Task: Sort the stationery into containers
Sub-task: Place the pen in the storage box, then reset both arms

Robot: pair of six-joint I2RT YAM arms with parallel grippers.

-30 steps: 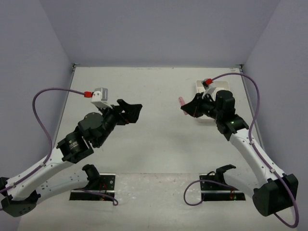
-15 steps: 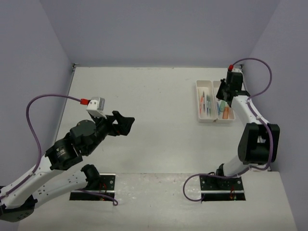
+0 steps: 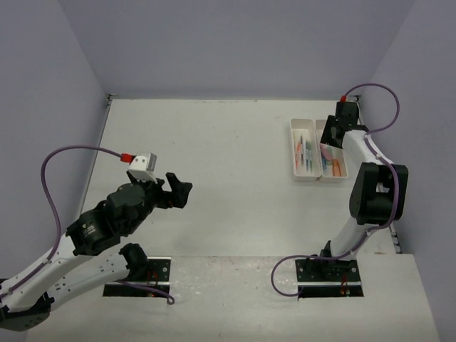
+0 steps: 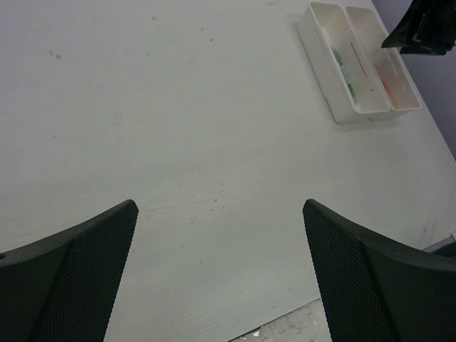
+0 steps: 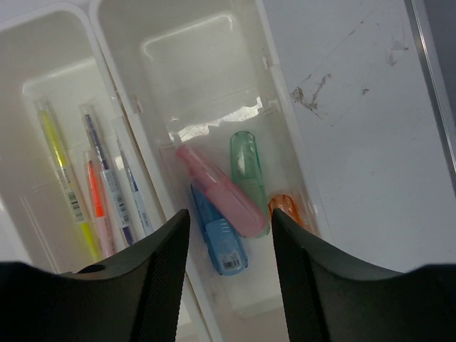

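Note:
Two white containers stand side by side at the back right, the left tray (image 3: 302,127) and the right tray (image 3: 335,176). My right gripper (image 3: 331,135) hangs open just above the right tray (image 5: 192,71). Below its fingers (image 5: 230,214) a pink marker (image 5: 221,191) lies across a blue one (image 5: 221,239), beside a green one (image 5: 246,167) and an orange one (image 5: 285,206). The left tray (image 5: 50,50) holds thin pens, among them a yellow one (image 5: 64,182) and an orange one (image 5: 95,189). My left gripper (image 3: 178,189) is open and empty over bare table (image 4: 219,206), far from the trays (image 4: 324,21).
Grey walls close the table on three sides, and the right wall runs close beside the right tray. The table's near edge shows just below the left fingers (image 4: 356,271). Both arm bases and purple cables sit at the front.
My right arm carried the pink marker from left of the trays to over the right tray, then opened; the marker now lies in that tray. My left arm has drawn back toward its base.

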